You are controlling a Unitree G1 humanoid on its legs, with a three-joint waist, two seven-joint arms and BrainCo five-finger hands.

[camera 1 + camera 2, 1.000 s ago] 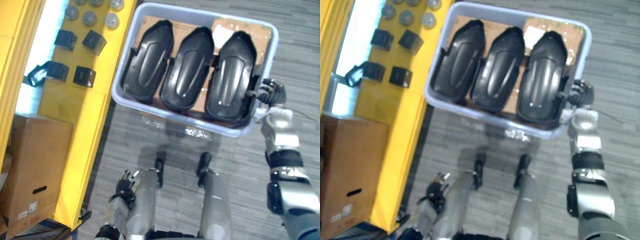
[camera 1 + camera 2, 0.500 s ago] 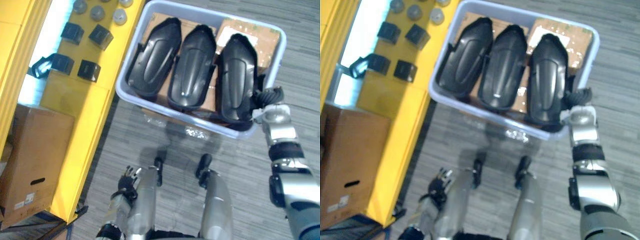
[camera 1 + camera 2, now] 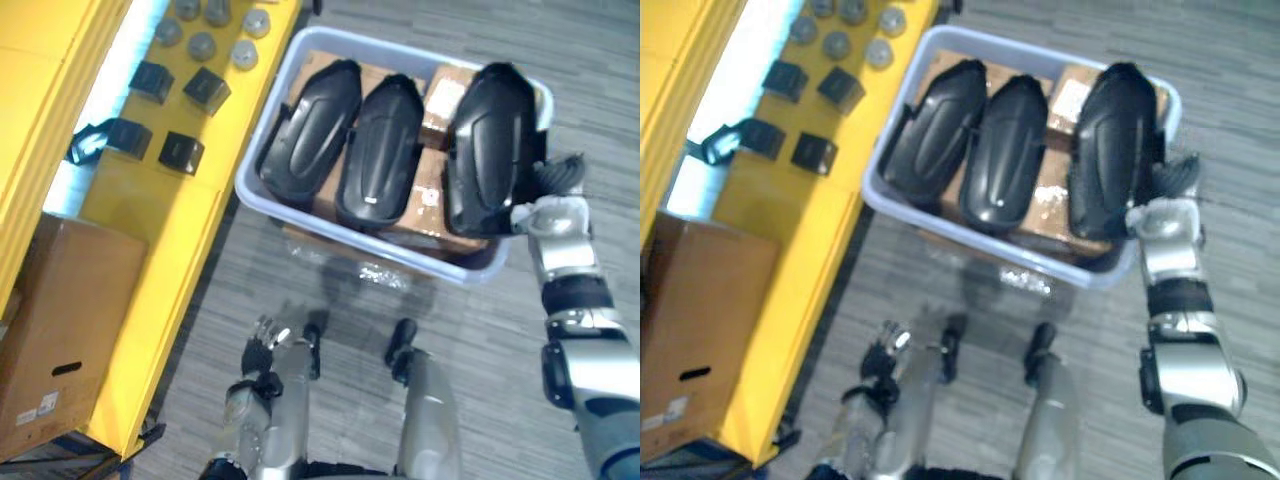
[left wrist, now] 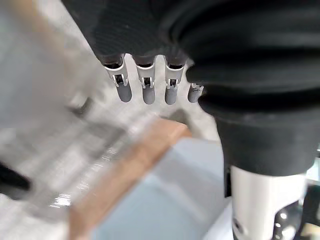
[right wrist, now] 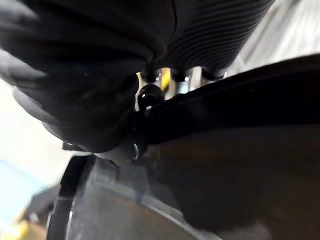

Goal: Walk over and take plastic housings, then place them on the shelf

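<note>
Three black plastic housings lie lengthwise in a pale blue bin point(image 3: 455, 268). The left housing point(image 3: 308, 130) and middle housing point(image 3: 378, 150) rest flat side by side; the right housing point(image 3: 492, 140) sits higher, its far end over the bin's far rim. The right hand point(image 3: 558, 180) grips it at its right edge, fingers behind, thumb in front. The left hand point(image 3: 262, 335) hangs low, fingers straight, holding nothing. Left of the bin stands a yellow shelf point(image 3: 150, 215) bearing small black parts point(image 3: 180, 152) and grey discs point(image 3: 204, 45) — a cardboard box point(image 3: 60, 330) at its near end.

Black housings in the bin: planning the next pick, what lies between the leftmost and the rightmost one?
A third black plastic housing, lying in the pale blue plastic bin; both eye views show it.
</note>
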